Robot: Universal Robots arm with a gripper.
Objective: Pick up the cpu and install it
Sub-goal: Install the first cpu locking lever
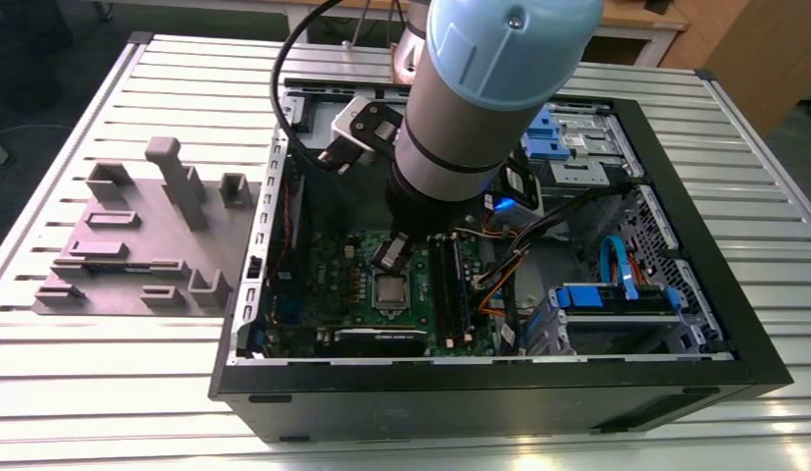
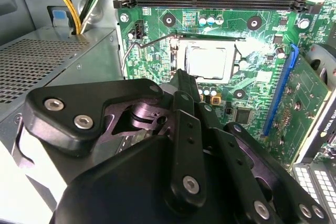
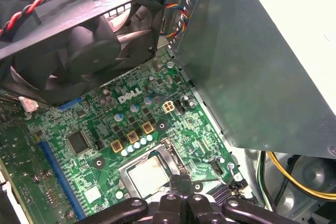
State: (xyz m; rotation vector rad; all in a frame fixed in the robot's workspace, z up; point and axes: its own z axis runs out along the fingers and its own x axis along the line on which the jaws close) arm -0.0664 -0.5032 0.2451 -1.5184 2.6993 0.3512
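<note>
I find the arm reaching down into the open computer case [image 1: 719, 343], which lies on the slatted table [image 1: 118, 392]. The gripper [image 1: 389, 253] hangs low over the green motherboard [image 1: 329, 270], in the part of the case interior towards the exterior view's left. In the first wrist view its fingers [image 3: 176, 182] are clenched together with nothing between them.

The cpu [image 1: 389, 288] lies flat in its socket on the motherboard, silvery top up. In both wrist views the fingertips stand just beside one edge of it; I cannot tell whether they touch it. A thin wire lever [image 2: 149, 39] sticks out away from the socket, over the board beside it.

A black fan [image 3: 79, 35] and a grey metal box [image 3: 252, 66] flank the board. A purple-grey tray [image 1: 130, 235] rests on the table at the exterior view's left of the case, well apart from the gripper.
</note>
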